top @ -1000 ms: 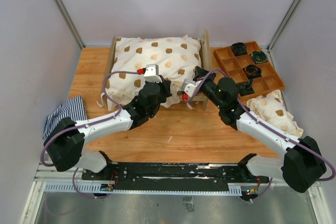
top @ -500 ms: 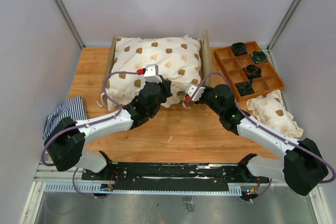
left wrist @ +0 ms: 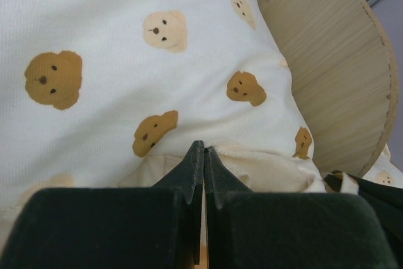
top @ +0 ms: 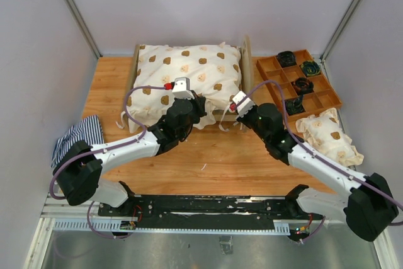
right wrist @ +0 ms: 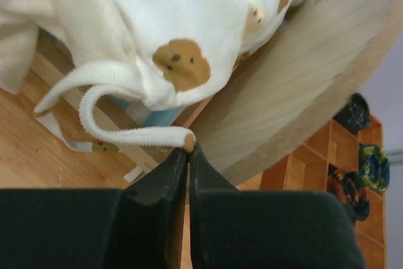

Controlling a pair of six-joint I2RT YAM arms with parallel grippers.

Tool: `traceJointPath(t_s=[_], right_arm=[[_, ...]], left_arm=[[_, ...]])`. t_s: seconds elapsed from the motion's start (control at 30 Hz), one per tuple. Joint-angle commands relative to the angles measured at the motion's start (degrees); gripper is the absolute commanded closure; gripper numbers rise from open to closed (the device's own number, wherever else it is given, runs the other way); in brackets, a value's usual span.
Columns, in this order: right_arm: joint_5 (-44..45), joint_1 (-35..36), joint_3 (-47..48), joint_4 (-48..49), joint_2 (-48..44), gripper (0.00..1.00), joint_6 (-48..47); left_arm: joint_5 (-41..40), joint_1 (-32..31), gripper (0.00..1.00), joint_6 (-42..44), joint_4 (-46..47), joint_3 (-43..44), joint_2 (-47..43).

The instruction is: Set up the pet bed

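Sitting at the far middle of the wooden surface (top: 208, 155), the small light plywood pet bed (top: 247, 61) is almost wholly covered by a cream padded cover printed with brown puppy faces (top: 189, 70), and a strip of blue mattress (right wrist: 160, 116) shows under its near corner.

The left gripper (left wrist: 203, 150) has its jaws together at the near hem of the cover. Whether a fold is caught between them I cannot tell.

The right gripper (right wrist: 189, 149) has its jaws all but together, just beside the rounded headboard. The frayed end of a cream fabric tie (right wrist: 119, 131) touches their very tips, and whether it is pinched is unclear.

Risks, as I judge them:
- If only the last bit of the tie is held, any tug would probably let it slip free.
- A firm hold brings the opposite risk. Pulling the tie could drag the cover off that corner and bare the mattress.
- The frame looks light, so a hard pull could skid or tip it toward the brown wooden compartment tray (top: 269, 67) just beside it.
- The right gripper is close to the headboard, so a sideways swing could knock it.
- The two arms work near each other, so uneven pulls would skew the cover.
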Motion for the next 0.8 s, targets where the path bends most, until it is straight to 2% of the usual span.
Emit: traceJointPath(t_s=[0.0,0.07,0.1,0.2,0.27,0.37,0.43,0.63,0.77], right_arm=[[5.2,0.5,0.0,-0.4,5.1,0.96,3.5],[4.9,0.5,-1.0,0.0,6.0,0.93,5.4],[4.5,0.6,-1.2,0.3,6.3,0.89,6.0],[3.7,0.7,0.3,-3.5,5.1,0.67,9.2],[4.5,0.8,1.5,-8.2,3.1,0.62,15.0],[5.1,0.9,2.4,-15.3,0.7,0.61,24.1],[5.4,0.9,0.1,-16.6,-0.7,0.61,30.1],[3.7,0.9,-7.4,-9.9,-2.3,0.63,37.6],[0.6,1.0,-12.1,0.7,0.5,0.66,42.2]], left_arm=[[-1.3,0.4,1.0,-0.2,2.2,0.5,0.3],[-1.5,0.4,1.0,-0.2,2.2,0.2,0.2],[-1.6,0.4,1.0,-0.1,2.4,0.1,0.2],[-1.6,0.4,1.0,0.0,2.6,0.1,0.5],[-1.7,0.4,1.0,0.1,2.8,0.1,0.8],[-1.9,0.4,1.0,0.4,3.2,0.1,1.3],[-2.0,0.4,1.0,0.5,3.4,0.1,1.8],[-1.7,0.4,1.0,0.2,3.7,0.4,3.0],[-1.7,0.4,1.0,0.3,3.7,0.9,3.5]])
